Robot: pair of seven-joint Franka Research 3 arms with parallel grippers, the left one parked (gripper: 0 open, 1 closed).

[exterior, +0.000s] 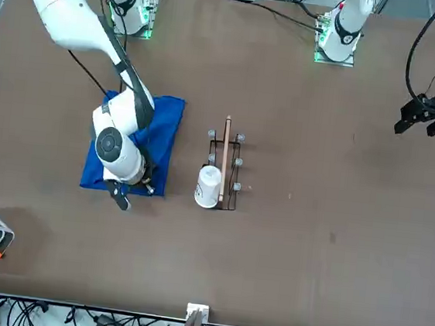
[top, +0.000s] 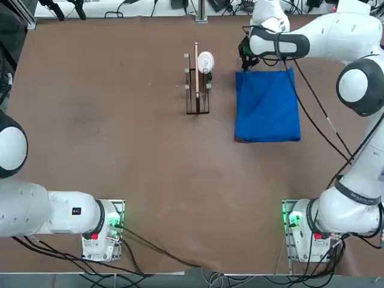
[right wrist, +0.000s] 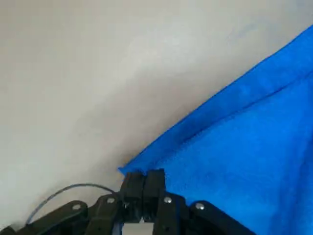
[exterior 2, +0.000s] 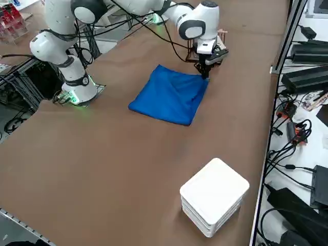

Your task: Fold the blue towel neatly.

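R gripper (right wrist: 143, 180) pinched tight on far corner of towel (top: 267, 107), low at table. Towel lies folded, flat, beside rack (top: 197, 84). Corner grip prob. to carry that edge over for next fold.

Blue towel (exterior: 167, 126): folded on the brown counter (exterior: 313, 220).
Right claw (exterior: 123, 197): at the towel's far edge.
Wooden rack (exterior: 225, 164): beside it, white cup (exterior: 209, 187) alongside.

Blue towel (top: 267, 107): plain bright royal blue, no pattern. Table (top: 120, 120): uniform brown. Rack (top: 197, 90): dark frame, pale wooden slat. Cup (exterior: 209, 186) at rack: white. Box (exterior 2: 214, 196) near table edge: white. Right gripper (right wrist: 143, 179): black fingers.
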